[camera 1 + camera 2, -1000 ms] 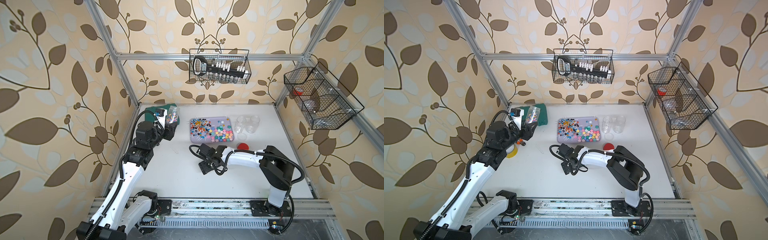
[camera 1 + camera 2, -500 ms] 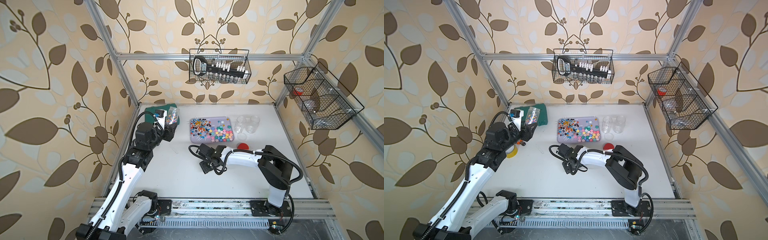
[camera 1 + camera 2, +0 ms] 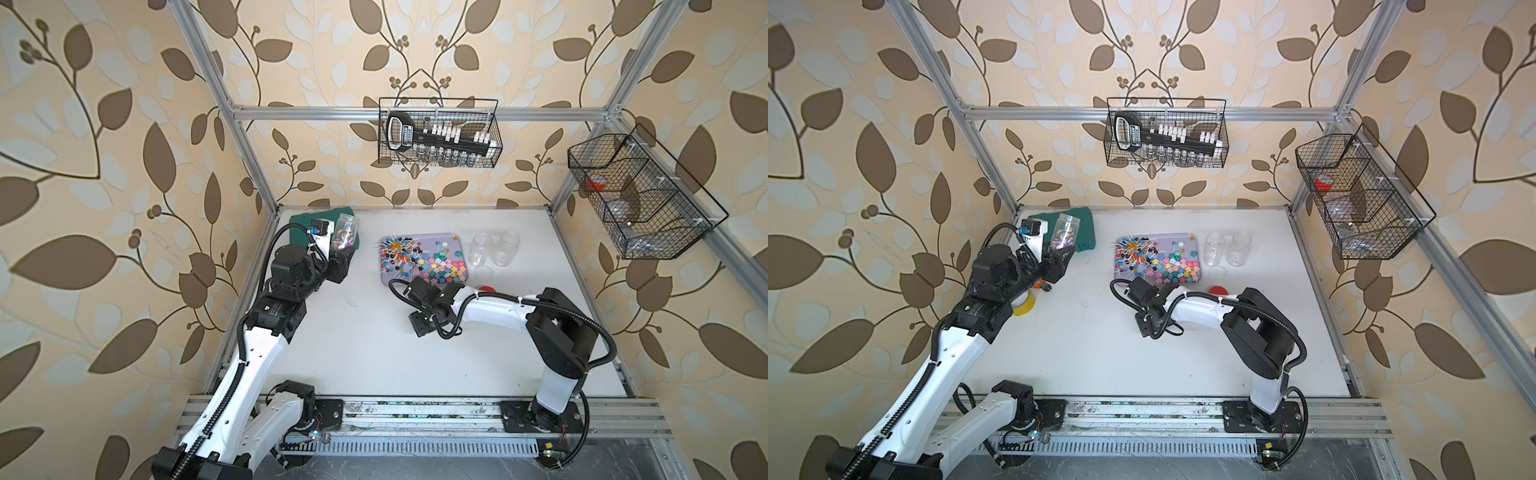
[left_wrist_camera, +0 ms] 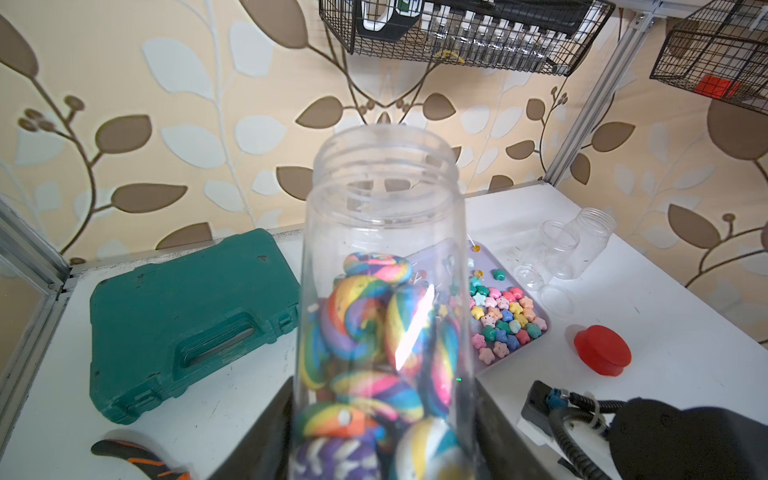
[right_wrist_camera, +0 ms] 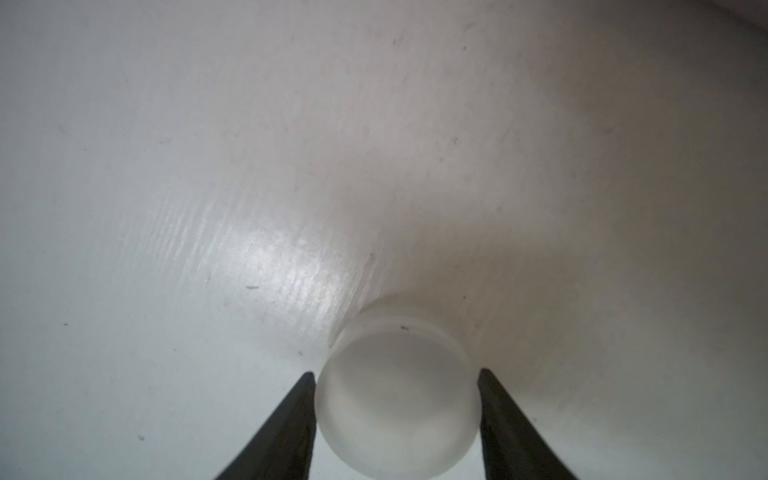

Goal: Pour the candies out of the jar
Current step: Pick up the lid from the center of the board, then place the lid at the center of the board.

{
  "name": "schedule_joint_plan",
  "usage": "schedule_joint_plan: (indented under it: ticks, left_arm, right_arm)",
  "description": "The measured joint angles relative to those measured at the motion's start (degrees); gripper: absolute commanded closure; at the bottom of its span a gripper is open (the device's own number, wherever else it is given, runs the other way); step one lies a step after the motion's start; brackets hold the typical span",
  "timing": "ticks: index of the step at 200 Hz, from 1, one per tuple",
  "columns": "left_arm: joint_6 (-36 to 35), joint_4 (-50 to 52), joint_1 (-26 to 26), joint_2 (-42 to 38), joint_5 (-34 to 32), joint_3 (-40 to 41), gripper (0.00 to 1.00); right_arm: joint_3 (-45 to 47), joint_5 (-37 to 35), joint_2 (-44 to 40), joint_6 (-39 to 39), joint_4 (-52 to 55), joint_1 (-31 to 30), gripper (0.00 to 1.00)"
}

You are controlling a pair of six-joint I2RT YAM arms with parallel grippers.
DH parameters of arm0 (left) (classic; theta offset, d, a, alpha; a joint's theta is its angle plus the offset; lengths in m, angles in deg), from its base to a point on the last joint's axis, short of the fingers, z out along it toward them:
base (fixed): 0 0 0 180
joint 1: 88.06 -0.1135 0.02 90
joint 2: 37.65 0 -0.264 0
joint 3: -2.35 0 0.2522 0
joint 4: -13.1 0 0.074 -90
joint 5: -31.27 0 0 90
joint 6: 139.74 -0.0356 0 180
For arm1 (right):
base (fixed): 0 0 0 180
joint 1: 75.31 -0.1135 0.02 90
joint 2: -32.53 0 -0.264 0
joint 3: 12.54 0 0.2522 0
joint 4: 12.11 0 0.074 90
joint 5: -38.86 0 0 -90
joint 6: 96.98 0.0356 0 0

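Right gripper point(image 5: 395, 373) seemingly pinches frosted lid point(image 5: 395, 409), wrist-view only.

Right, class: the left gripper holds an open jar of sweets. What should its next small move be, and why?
Probably carry the jar across until its mouth is over the lavender tray. The left gripper holds it mouth-up near the green case, short of the tray, candies inside; tilting here would likely spill them on the table.

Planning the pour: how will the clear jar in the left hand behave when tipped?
The jar looks like smooth clear plastic, so it may slip in the left hand. The rainbow candies fill only its lower part, so the load will probably shift suddenly. Its mouth is open; they should spill freely.
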Motion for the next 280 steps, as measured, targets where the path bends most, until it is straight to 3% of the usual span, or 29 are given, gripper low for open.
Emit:
schedule_joint_plan:
  ticks: [94, 192, 280]
  left_arm:
    - [0.00, -0.02, 0.00, 0.02, 0.00, 0.00, 0.79]
    - [0.00, -0.02, 0.00, 0.11, 0.04, 0.00, 0.80]
    - [0.00, -0.24, 0.00, 1.29, 0.11, 0.00, 0.80]
  right_arm:
    - [4.57, -0.52, -4.26, -1.86, 0.04, 5.09, 0.45]
    - [14.16, -0.59, -14.80, -5.79, 0.87, 21.09, 0.45]
    - [15.52, -0.31, -21.11, -5.97, 2.73, 30.60, 0.45]
